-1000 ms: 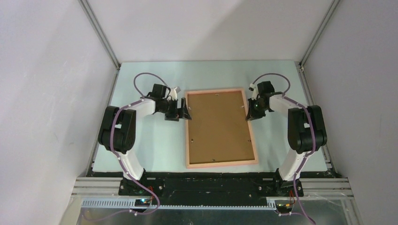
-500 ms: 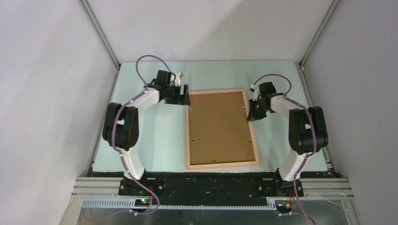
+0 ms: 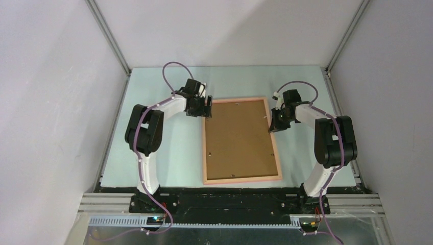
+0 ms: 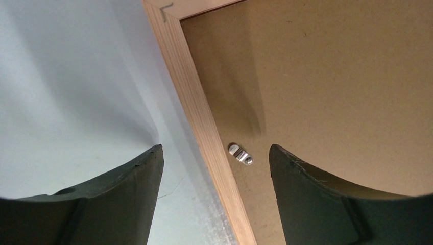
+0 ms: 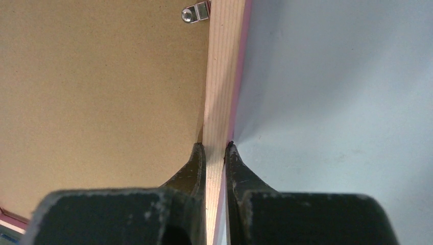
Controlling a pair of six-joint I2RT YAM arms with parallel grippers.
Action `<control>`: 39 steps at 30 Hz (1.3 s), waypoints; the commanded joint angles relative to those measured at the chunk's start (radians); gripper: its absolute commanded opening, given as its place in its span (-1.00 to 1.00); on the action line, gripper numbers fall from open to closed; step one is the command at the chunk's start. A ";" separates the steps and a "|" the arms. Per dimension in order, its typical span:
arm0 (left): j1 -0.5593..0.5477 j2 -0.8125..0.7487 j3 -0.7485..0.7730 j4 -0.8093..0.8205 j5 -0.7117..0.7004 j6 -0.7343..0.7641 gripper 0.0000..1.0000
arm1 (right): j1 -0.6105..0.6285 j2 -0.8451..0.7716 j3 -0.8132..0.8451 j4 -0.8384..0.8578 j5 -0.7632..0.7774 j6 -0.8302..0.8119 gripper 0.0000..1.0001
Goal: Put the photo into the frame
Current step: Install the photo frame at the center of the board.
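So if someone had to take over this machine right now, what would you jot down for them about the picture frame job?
Left claw: open, straddling the left rail of the thin salmon-pink wooden picture frame near its far corner, with a small silver metal clip in the gap.
Right claw: shut on the frame's right rail.
Things: the frame lies face down on the pale table, with the plain brown backing board seated in it. The photo is not in sight; it may be under the board.
Done: board in place.
Left: probably turn the clips to lock the board, then confirm the photo is inside.
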 commanded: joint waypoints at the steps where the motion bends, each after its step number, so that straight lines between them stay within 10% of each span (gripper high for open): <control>1: -0.020 0.029 0.062 -0.007 -0.061 -0.046 0.58 | -0.013 0.000 -0.022 -0.047 -0.038 -0.029 -1.00; 39: -0.074 0.017 -0.002 -0.023 -0.174 0.033 -0.02 | -0.050 0.009 -0.022 -0.047 -0.082 -0.025 -1.00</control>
